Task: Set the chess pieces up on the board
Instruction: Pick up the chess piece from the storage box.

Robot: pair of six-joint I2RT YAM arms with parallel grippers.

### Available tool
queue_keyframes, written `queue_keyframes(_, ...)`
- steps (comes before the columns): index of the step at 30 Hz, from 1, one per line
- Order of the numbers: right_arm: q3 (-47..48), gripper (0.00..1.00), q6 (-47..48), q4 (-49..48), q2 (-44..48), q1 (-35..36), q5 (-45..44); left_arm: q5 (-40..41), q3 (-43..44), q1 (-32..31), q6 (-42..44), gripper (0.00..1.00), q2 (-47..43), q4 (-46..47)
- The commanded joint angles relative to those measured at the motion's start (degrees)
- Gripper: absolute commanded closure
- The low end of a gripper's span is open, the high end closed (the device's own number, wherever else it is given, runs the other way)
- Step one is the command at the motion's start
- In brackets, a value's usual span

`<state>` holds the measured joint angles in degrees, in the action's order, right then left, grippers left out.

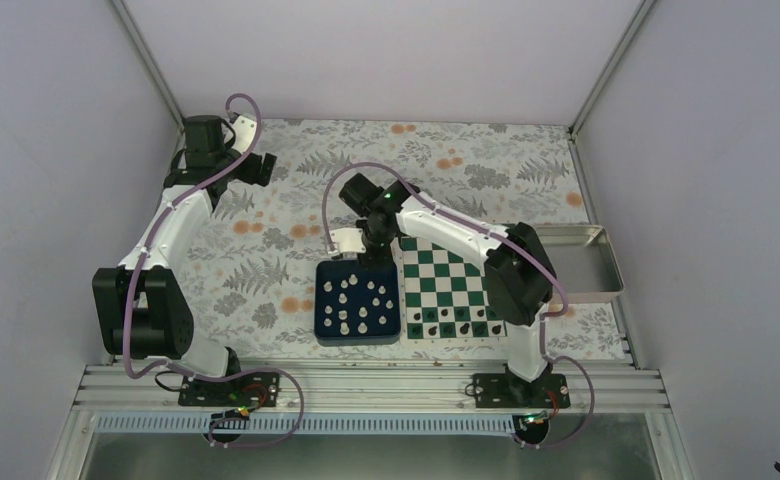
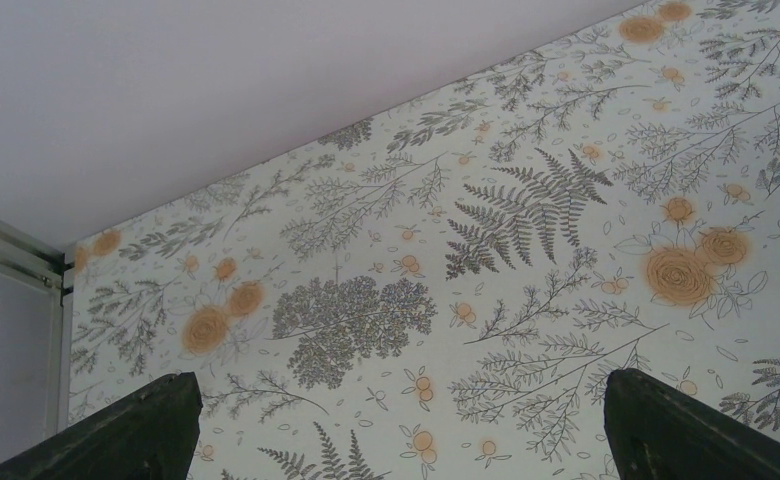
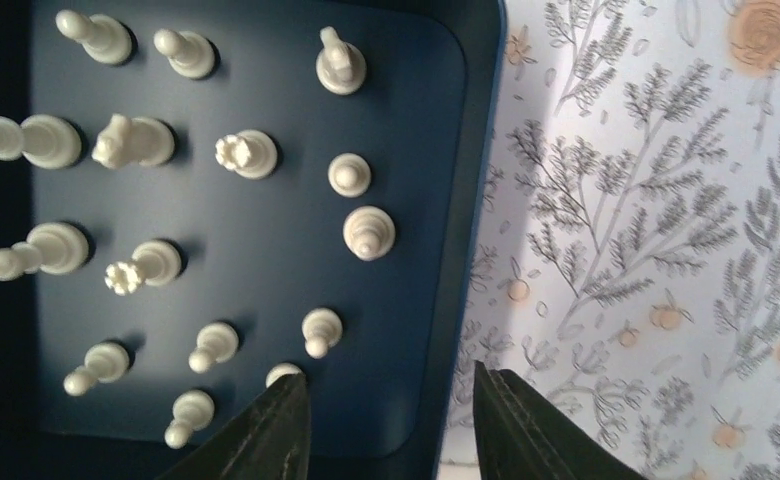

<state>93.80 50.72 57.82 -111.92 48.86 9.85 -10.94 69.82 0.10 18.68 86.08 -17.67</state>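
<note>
Several tiny white chess pieces [image 1: 358,303] stand in a dark blue tray [image 1: 324,330], left of the green and white board [image 1: 448,282]. My right gripper [image 1: 370,258] hangs open over the tray's far edge. In the right wrist view its open gripper [image 3: 391,405] straddles the tray's rim [image 3: 471,200], with white pieces [image 3: 369,232] standing upright ahead and one pawn [image 3: 282,373] partly hidden by the left finger. My left gripper [image 1: 263,168] is far off at the back left, open [image 2: 396,420] and empty above the floral cloth.
Small black pieces [image 1: 456,314] stand on the board's two near rows. A shiny metal tray [image 1: 586,262] lies right of the board. The floral cloth [image 1: 266,260] covers the table. The right arm's forearm [image 1: 466,235] crosses above the board.
</note>
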Motion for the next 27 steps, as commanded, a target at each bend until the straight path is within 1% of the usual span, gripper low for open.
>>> queue_keyframes(1, -0.42, 0.59, -0.45, -1.39, -1.89, 2.22, 3.51, 0.30, -0.54, -0.01, 0.31, 0.00, -1.08, 1.22)
queue_keyframes(7, -0.38, 0.64, -0.03, -1.26, -3.40, 3.59, 4.18, 0.48, -0.71, -0.01, 0.41, 0.00, -0.84, 1.24)
queue_keyframes(17, -0.90, 0.65, -0.01, -2.81, -5.56, 4.02, 2.63, 0.38, -1.01, -0.01, 0.40, 0.00, -0.75, 1.59)
queue_keyframes(24, -2.47, 0.65, -0.49, -7.10, -6.65, 4.05, -1.18, 0.39, -1.15, 0.07, 0.40, 0.00, -0.79, 1.80)
queue_keyframes(27, -2.16, 0.65, -0.42, -7.48, -7.19, 4.05, -1.99, 0.03, -1.25, 0.08, 0.46, 0.00, -0.77, 1.73)
